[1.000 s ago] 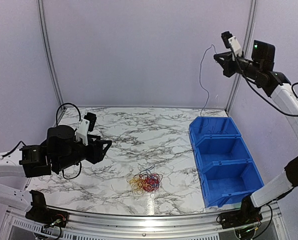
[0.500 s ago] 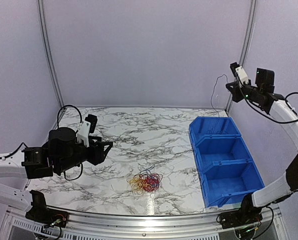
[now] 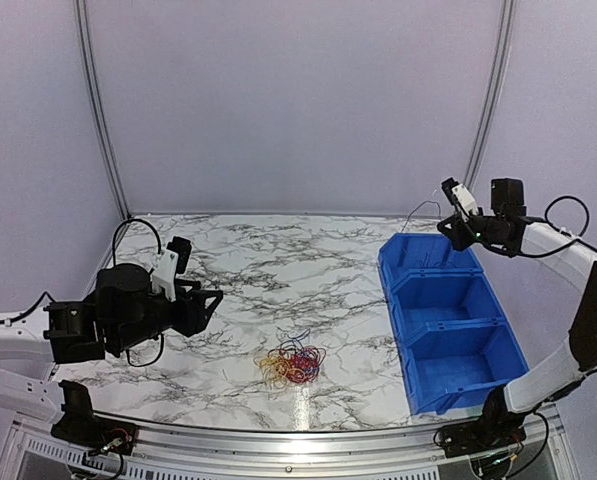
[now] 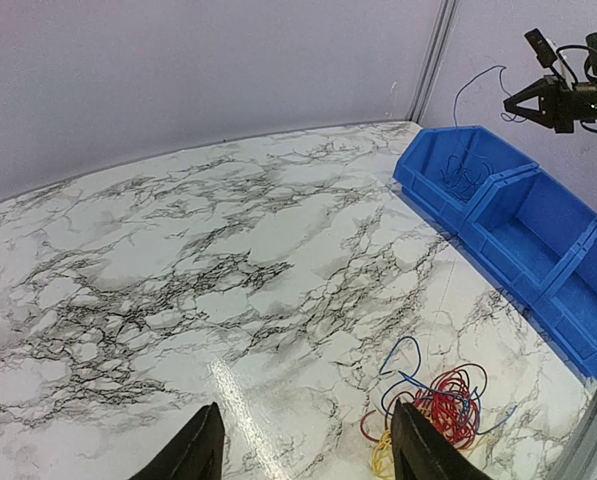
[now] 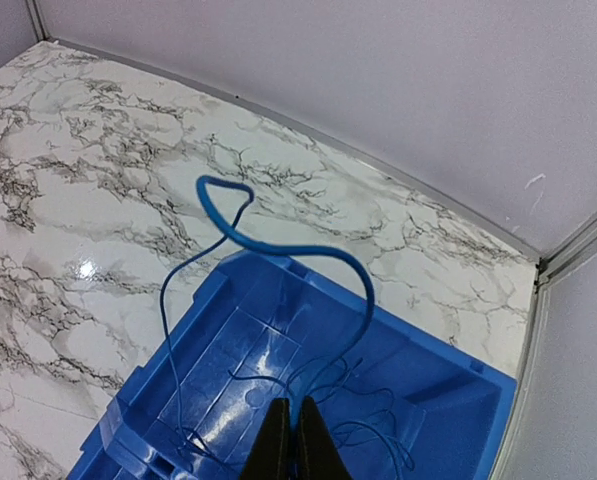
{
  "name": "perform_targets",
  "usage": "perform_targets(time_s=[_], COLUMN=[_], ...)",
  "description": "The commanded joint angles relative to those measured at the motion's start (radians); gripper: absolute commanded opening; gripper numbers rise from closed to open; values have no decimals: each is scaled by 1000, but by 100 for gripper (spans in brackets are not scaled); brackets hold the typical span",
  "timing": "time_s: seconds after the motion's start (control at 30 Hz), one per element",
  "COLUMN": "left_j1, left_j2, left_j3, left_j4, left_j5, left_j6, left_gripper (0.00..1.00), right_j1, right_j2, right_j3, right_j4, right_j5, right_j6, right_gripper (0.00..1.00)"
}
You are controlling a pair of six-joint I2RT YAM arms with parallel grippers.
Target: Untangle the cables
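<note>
The cables lie as a fist-sized bundle (image 3: 291, 365) of red, yellow and blue wire on the marble table, also in the left wrist view (image 4: 438, 405). My left gripper (image 3: 213, 300) hovers open to the bundle's left with nothing between its fingers (image 4: 303, 440). A single blue cable (image 5: 278, 248) loops up from my right gripper (image 5: 296, 420), which is shut on it. That gripper (image 3: 443, 226) hangs just above the far compartment of the blue bin (image 3: 403, 300). The cable's lower end trails into the compartment, where thin blue wire (image 5: 378, 430) lies coiled.
The blue bin (image 4: 538, 230) has three compartments and runs along the table's right side. Grey walls with metal posts (image 3: 96, 110) close off the back and sides. A metal rail (image 3: 278, 440) edges the near side.
The right arm has come down from high up to just over the far compartment, lowering the blue cable into it. The left gripper has edged slightly towards the bundle.
</note>
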Motion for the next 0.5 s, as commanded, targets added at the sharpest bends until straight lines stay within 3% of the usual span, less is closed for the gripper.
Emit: perform_targets(time_s=[0.0,0.27,0.47], left_j1=[5,5,5], left_j2=[-6,8,35], left_j3=[-19,-36,-31], left_j4=[42,63,71], left_j5=[-6,-4,5], left_j6=[-7,-11,-12], left_gripper=[59,59,59], right_j1=[-4,-7,-15], right_j2=[2,30,30], right_j3=[-40,-81,-45], right_j4=[-1,-10,-68], right_j5=[-10,36,63], right_j6=[-19,-36,-28], right_gripper=[5,10,37])
